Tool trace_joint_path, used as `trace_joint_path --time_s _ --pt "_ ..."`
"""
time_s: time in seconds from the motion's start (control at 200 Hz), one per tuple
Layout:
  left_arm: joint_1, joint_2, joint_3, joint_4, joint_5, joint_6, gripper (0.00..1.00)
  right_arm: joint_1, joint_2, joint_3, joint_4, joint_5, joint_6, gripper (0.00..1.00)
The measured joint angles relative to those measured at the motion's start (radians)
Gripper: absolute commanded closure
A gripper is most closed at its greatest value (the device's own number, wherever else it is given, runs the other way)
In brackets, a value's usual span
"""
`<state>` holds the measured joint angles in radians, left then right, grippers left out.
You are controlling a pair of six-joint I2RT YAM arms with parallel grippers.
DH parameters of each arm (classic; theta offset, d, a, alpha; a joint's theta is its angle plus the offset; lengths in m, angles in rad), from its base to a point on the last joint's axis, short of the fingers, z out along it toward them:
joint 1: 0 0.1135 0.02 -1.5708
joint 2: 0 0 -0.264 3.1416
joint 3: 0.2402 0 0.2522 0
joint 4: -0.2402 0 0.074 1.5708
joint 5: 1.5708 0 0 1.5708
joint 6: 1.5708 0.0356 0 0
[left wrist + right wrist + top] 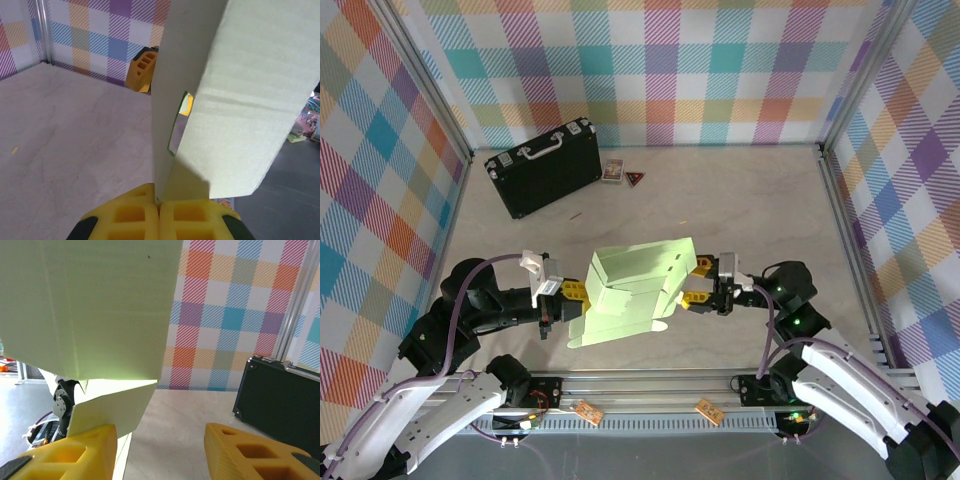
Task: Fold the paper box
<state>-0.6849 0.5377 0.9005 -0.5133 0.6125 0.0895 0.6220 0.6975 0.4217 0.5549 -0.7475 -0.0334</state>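
Observation:
The paper box point(635, 290) is a pale green, partly folded card sheet held above the table between both arms. My left gripper point(575, 293) is at its left edge, and in the left wrist view that gripper point(159, 201) is shut on a thin upright panel of the box point(240, 100). My right gripper point(695, 297) is at the sheet's right side. In the right wrist view it point(160, 450) stands part open, and a flap of the box point(100, 315) lies against its left finger point(75, 452) without being pinched.
A black hard briefcase point(542, 165) lies at the back left and appears to the right in the right wrist view point(280, 400). Two small cards point(612, 171) lie beside it. Metal frame rails and checked walls bound the table. Orange tags point(585, 412) sit on the front rail.

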Motion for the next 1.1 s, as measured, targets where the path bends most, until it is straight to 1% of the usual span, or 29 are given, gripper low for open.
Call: trace_joint_path --time_s 0.15,0.565,0.81,0.885,0.975,1.045,1.07,1.1 --pt "0.000 0.005 0.000 -0.006 0.007 0.000 1.00 0.028 0.040 0.013 0.006 -0.031 -0.004 0.51" --pt "0.000 0.009 0.000 -0.008 0.026 -0.019 1.00 0.072 0.119 0.049 0.017 -0.049 -0.027 0.51" --pt "0.000 0.010 0.000 -0.007 0.031 -0.027 1.00 0.085 0.158 0.063 0.032 -0.066 -0.035 0.56" --pt "0.000 0.011 0.000 -0.007 0.034 -0.030 1.00 0.089 0.164 0.066 0.036 -0.074 -0.034 0.59" --pt "0.000 0.011 0.000 -0.004 0.034 -0.031 1.00 0.092 0.168 0.066 0.061 -0.078 -0.023 0.69" --pt "0.000 0.011 0.000 0.006 0.034 -0.031 1.00 0.093 0.175 0.067 0.089 -0.085 0.002 0.81" --pt "0.000 0.010 0.000 0.012 0.033 -0.030 1.00 0.093 0.178 0.067 0.096 -0.088 0.014 0.88" --pt "0.000 0.010 0.000 0.018 0.034 -0.030 1.00 0.093 0.182 0.067 0.104 -0.091 0.028 0.93"
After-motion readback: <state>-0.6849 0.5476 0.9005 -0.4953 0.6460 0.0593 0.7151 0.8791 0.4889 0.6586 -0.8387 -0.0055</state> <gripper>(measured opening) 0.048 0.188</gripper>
